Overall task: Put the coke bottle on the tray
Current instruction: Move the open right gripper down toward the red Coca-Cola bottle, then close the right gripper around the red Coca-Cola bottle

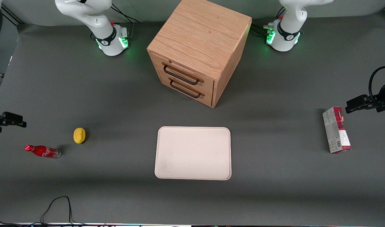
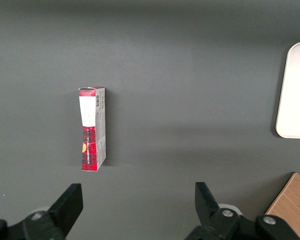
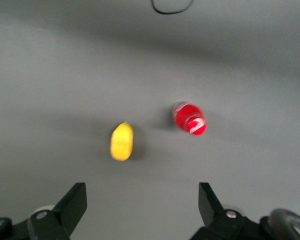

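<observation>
The coke bottle (image 1: pixel 43 151) stands on the grey table (image 1: pixel 274 183) toward the working arm's end, well apart from the tray (image 1: pixel 192 153). A small yellow lemon-shaped thing (image 1: pixel 79 135) sits near it, a little farther from the front camera. Nothing else lies between bottle and tray. The gripper (image 3: pixel 140 205) hovers high above both, its fingers (image 3: pixel 72 202) spread wide, holding nothing. The tray is flat, cream, round-cornered. A wooden cabinet (image 1: pixel 198 47) with two dark handles stands farther off; a red-and-grey carton (image 1: pixel 336 130) lies toward the parked arm's end.
</observation>
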`<state>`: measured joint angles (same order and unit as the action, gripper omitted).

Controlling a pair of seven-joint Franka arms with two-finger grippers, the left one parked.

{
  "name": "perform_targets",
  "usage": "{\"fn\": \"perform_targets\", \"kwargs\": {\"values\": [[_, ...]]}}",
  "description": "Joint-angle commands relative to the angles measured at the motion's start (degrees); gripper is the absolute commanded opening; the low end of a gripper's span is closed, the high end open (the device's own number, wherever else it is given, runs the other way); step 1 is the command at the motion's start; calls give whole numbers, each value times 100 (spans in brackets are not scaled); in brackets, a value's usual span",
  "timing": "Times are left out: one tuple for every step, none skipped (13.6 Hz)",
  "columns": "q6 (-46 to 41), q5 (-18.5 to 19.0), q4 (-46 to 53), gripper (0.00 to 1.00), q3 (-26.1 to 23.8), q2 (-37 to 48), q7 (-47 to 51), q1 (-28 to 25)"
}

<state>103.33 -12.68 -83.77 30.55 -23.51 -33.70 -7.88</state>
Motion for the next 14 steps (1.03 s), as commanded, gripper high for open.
{"fn": "perform_targets", "kwargs": {"values": [[484,-490,204,98,320,-706,-488,-3],[747,-499,90,98,320,-803,-497,23],[993,-499,2,98,320,-839,-585,41],[1144,-516,-43,98,320,-909,-768,41],[1310,-699,-43,98,320,-1066,-901,50],[1399,-1006,-52,98,329,-1189,-1111,76],[1417,-1235,-52,98,329,-1339,-1191,111],[1505,-1316,-61,98,329,-1436,-1192,120],[1749,-1325,-183,97,329,-1489,-1201,112],[2143,-1325,-436,95,321,-1481,-1201,103],[2478,-1325,-717,95,303,-1463,-1201,85],[2611,-1325,-807,95,285,-1437,-1209,76],[2613,-1325,-808,91,285,-1419,-1236,76],[2613,-1325,-808,83,285,-1419,-1236,76]]}}
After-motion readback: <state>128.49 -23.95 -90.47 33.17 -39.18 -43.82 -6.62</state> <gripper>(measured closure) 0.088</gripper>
